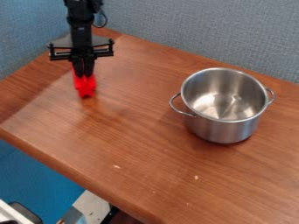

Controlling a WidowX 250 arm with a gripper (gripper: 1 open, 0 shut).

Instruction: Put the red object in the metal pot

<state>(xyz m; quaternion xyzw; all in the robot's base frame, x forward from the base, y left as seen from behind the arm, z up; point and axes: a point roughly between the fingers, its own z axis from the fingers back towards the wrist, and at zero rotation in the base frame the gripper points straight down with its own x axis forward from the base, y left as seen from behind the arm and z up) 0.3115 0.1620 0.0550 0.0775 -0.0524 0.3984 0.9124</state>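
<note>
A slim black arm (80, 22) with a black crossbar above its jaws.

Bright red object (84, 85), shiny silver metal pot (223, 105), brown wood-grain table (128, 122)

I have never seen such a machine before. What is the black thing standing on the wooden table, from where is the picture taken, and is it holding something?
The black thing is a robot arm. At its lower end sits a gripper, a kind of two-fingered hand, pointing almost straight down. There is one picture only, taken by a camera placed above and in front of the table, looking down at an angle.

At the brown wooden table are two things. A red object, a small plastic block, is at the far left, right under the arm. A shiny metal pot with two small side handles stands to the right, well apart from the block; nothing can be seen inside it.

The gripper is closed on the upper part of the red object, whose lower end seems to be just clear of the table.
</note>
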